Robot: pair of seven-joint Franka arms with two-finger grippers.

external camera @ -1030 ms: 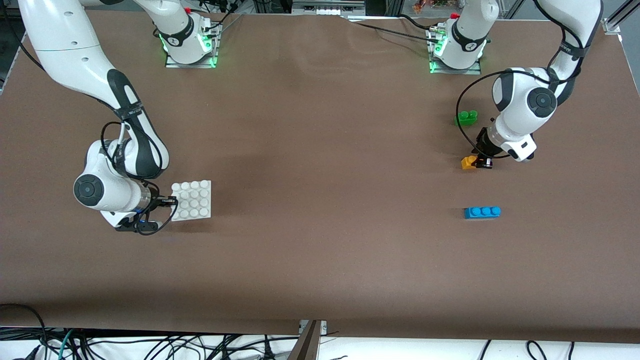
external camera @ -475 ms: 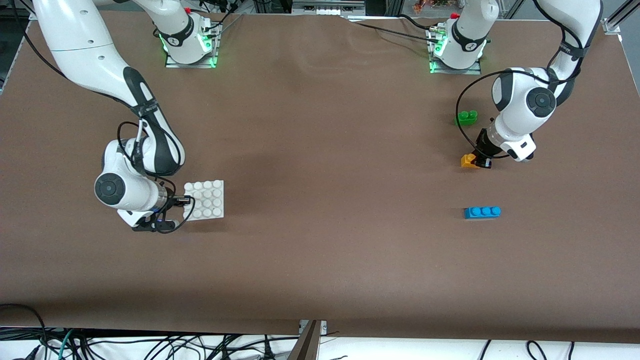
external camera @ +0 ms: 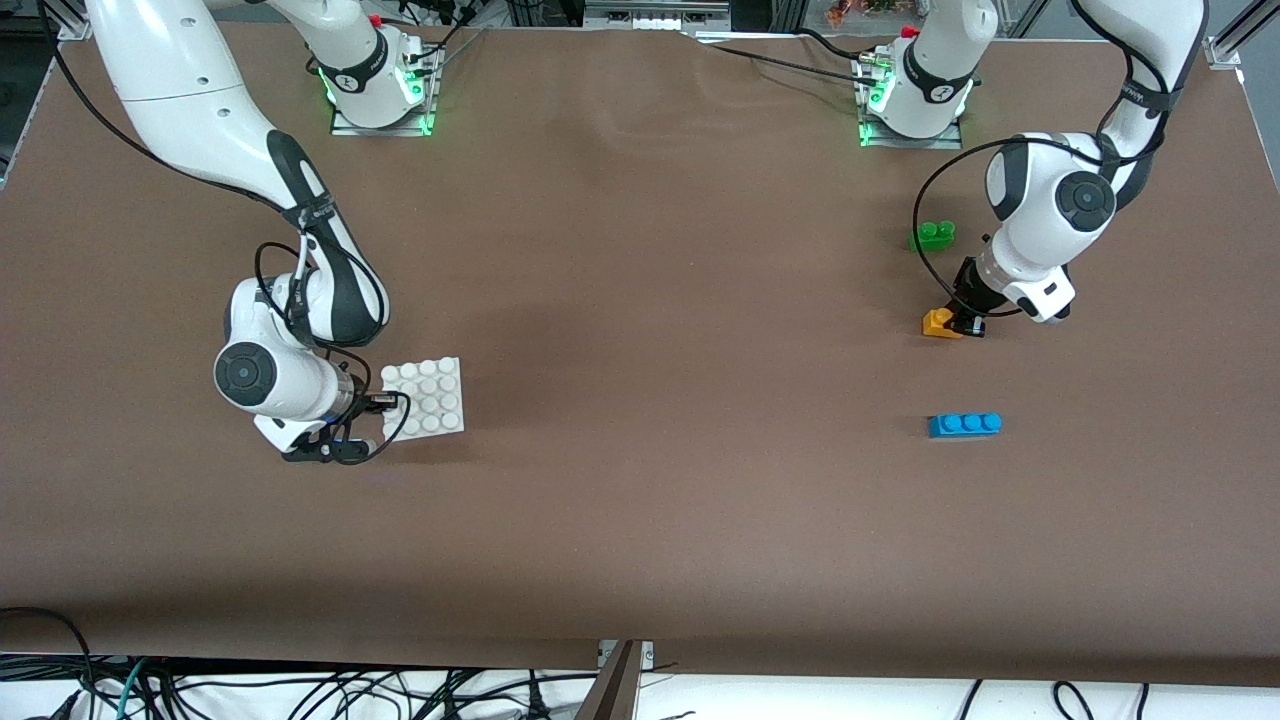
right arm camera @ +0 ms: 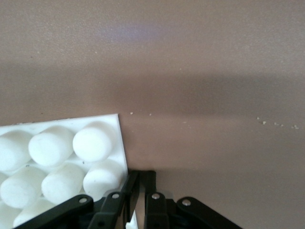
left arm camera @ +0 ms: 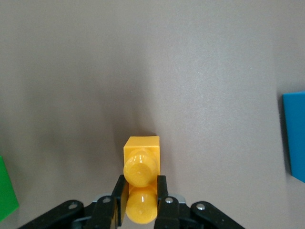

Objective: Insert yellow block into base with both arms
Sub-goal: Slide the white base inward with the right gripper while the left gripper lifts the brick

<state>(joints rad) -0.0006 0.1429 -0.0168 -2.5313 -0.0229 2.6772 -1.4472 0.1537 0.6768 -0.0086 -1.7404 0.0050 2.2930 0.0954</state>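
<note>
The yellow block (external camera: 938, 323) sits at the left arm's end of the table. My left gripper (external camera: 962, 321) is shut on it. In the left wrist view the block (left arm camera: 141, 164) stands between the black fingers, its two studs showing. The white studded base (external camera: 424, 396) is at the right arm's end of the table. My right gripper (external camera: 383, 405) is shut on its edge and holds it slightly tilted. In the right wrist view the base (right arm camera: 57, 162) shows beside the closed fingers (right arm camera: 128, 191).
A green two-stud brick (external camera: 932, 235) lies farther from the front camera than the yellow block. A blue three-stud brick (external camera: 964, 425) lies nearer to the camera than it. Both also show at the edges of the left wrist view, green (left arm camera: 7, 191) and blue (left arm camera: 294, 133).
The right arm has carried the base toward the table's middle, and the base has tilted a little. The left gripper and the yellow block have barely moved.
</note>
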